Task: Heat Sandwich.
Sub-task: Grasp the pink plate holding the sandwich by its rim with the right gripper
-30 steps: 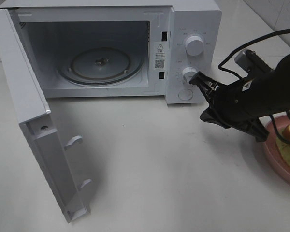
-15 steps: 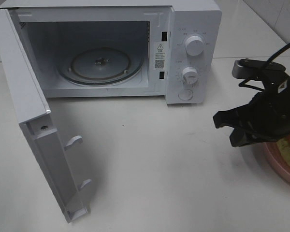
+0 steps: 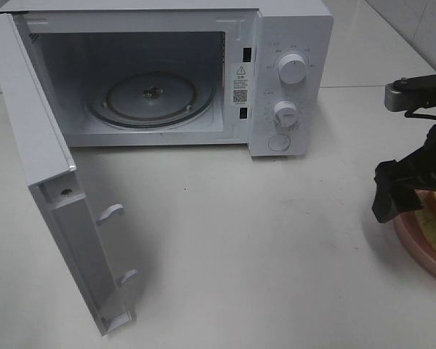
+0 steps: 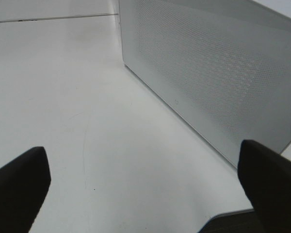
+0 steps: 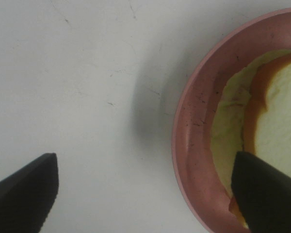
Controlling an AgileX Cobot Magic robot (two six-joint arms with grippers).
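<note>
Toward the tabletop's (image 3: 276, 240) right edge our right gripper (image 5: 143, 194) hangs spread astride the plate (image 5: 194, 141) rim; we judge the sandwich (image 5: 276, 145) light, soft, best pinched gently across its crusts.

Left gripper (image 4: 145, 194) above white table (image 4: 63, 87). Dark fingertips (image 4: 19, 187) spread wide, bare table surface between them. White perforated panel of microwave (image 4: 218, 68) just ahead, standing on table. Faint curved scuff (image 4: 85, 136) mid-surface. Seam along table's far edge.

I'm looking at a kitchen-style test bench here: open white microwave (image 3: 203, 51) on a plain white tabletop (image 3: 240, 240).
</note>
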